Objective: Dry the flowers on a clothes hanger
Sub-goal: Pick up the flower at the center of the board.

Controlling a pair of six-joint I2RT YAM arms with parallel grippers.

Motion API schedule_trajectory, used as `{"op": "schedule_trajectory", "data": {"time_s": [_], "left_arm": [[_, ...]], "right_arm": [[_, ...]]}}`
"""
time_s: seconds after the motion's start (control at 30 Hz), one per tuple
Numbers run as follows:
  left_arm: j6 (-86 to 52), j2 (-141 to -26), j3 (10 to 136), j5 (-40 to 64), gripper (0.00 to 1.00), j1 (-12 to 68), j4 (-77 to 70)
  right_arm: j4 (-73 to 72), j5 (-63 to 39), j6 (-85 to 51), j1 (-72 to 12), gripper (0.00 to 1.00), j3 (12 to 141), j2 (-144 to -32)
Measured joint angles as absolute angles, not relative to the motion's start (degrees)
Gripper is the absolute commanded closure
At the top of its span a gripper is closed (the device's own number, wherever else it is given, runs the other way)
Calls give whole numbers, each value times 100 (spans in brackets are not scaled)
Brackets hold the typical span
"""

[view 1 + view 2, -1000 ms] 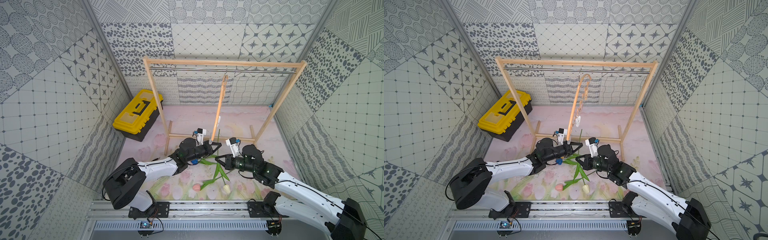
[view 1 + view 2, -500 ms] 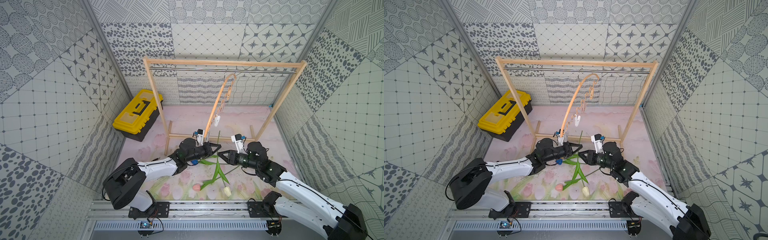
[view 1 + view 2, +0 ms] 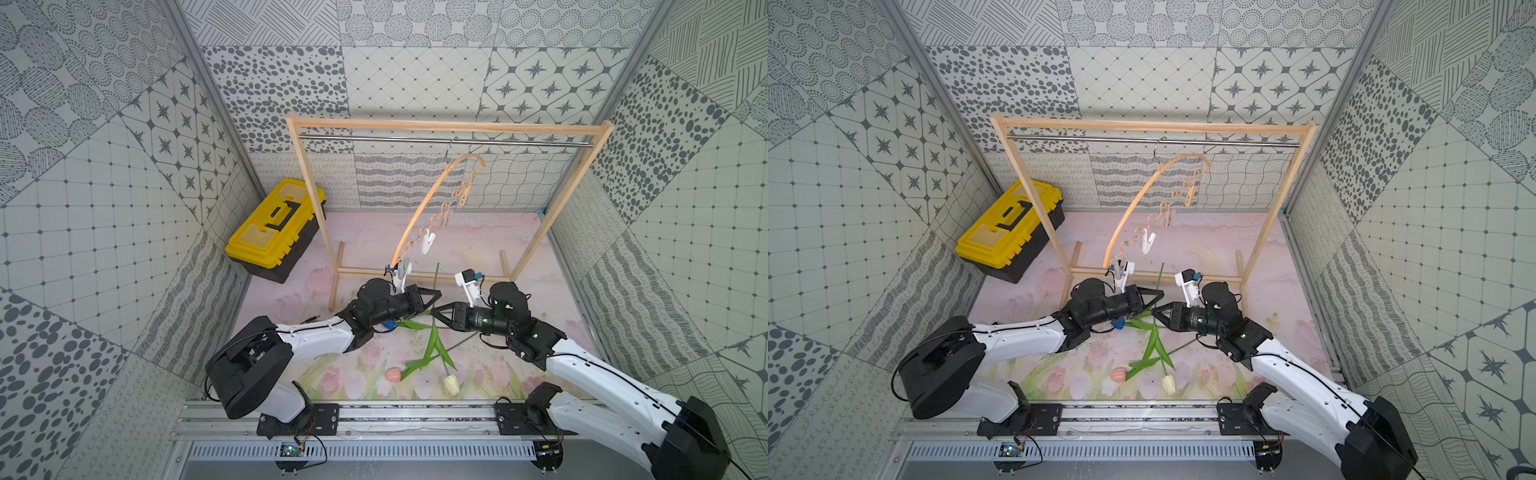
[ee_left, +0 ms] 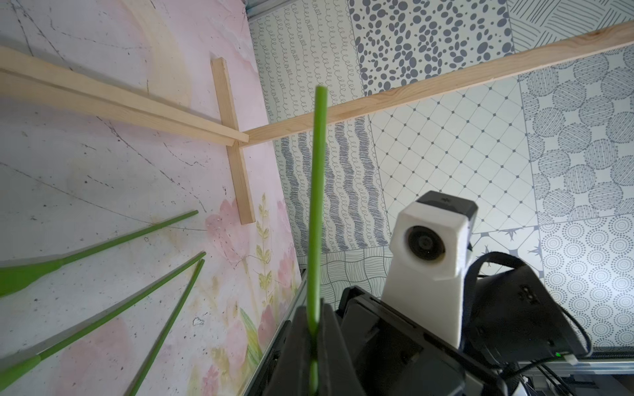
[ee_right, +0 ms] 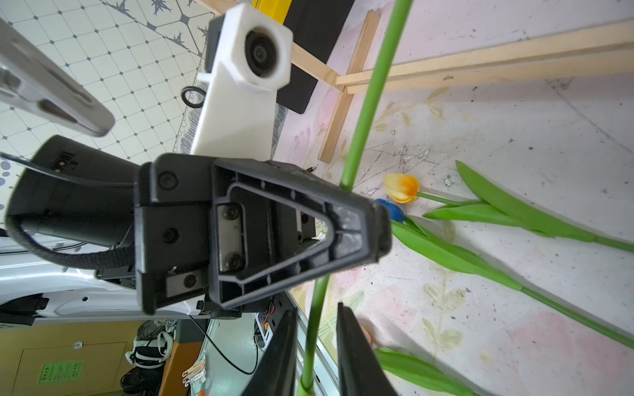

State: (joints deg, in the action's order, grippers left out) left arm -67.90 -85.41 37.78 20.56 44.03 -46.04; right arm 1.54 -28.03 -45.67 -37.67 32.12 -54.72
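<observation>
Flowers (image 3: 432, 353) lie on the surface (image 3: 519, 241), with the pink head (image 3: 392, 375) nearest. Just beyond, the right claw (image 5: 315, 315) straddles one raised stem (image 3: 435, 278), jaws apart and released. The left claw (image 4: 314, 329) is clenched on that same stem. Farther back, the clothes hanger (image 3: 424, 208) hangs steeply tilted from the wooden frame (image 3: 449, 126).

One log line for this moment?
left hand: shut on tulip stem | right hand: open around it | clothes hanger: on metal rod
</observation>
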Motion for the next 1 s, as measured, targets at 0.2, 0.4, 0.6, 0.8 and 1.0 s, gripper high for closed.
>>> {"op": "schedule_trajectory", "data": {"time_s": [0.2,0.4,0.6,0.8,1.0], "left_arm": [[-6796,-8530,3732,2023,100,4403,-4609],[-6842,-8519,3695,1970,100,4401,-4709],[-6879,-8510,3671,1909,100,4401,-4790],[-6893,-8506,3642,1876,100,4401,-4886],[-6853,-8482,3634,1806,79,4401,-4864]], "right_arm": [[132,-2827,-4589,-3785,86,3212,-5500],[86,-2842,-4609,-3795,82,3212,-5500],[23,-2864,-4630,-3883,82,3212,-5513],[47,-2836,-4641,-3909,91,3212,-5513],[102,-2703,-4628,-3929,100,3212,-5494]]}}
